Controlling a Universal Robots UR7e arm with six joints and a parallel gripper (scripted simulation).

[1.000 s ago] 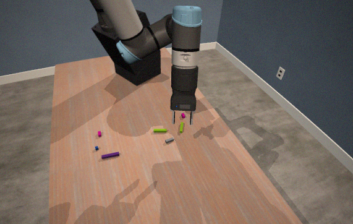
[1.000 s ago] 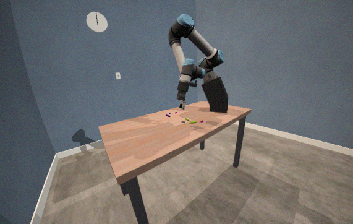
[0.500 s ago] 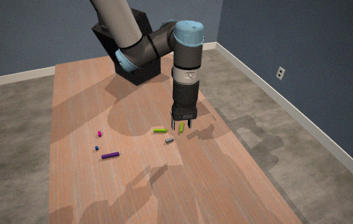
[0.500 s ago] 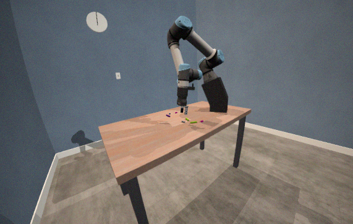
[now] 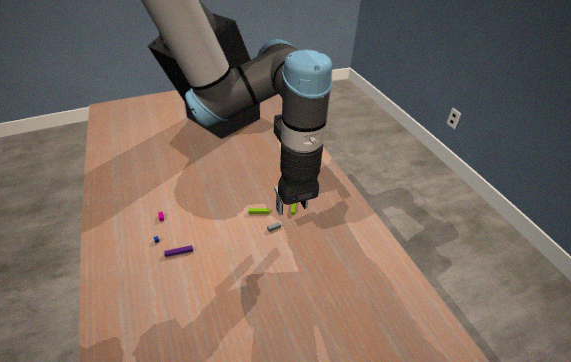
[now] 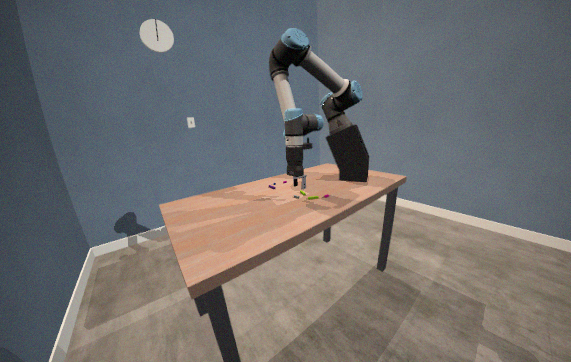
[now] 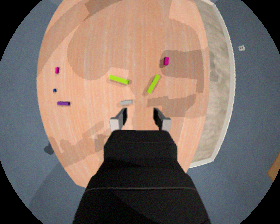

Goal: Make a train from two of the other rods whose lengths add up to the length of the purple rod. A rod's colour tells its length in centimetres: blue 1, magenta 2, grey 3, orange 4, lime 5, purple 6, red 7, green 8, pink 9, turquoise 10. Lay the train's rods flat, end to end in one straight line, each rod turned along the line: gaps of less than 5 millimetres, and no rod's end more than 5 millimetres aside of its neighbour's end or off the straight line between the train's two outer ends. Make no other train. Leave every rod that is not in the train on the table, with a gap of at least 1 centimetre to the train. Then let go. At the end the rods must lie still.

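Note:
My gripper is open and empty, and hangs low over the table's right middle. A lime rod shows between its fingers in the top view. In the wrist view this lime rod lies ahead of the fingers, not between them. A second lime rod lies just to the left. A grey rod lies in front of them. The purple rod, a blue rod and a magenta rod lie apart at the left. A second magenta rod lies beyond the gripper.
The arm's black base stands at the table's far end. The table's right edge is close to the gripper.

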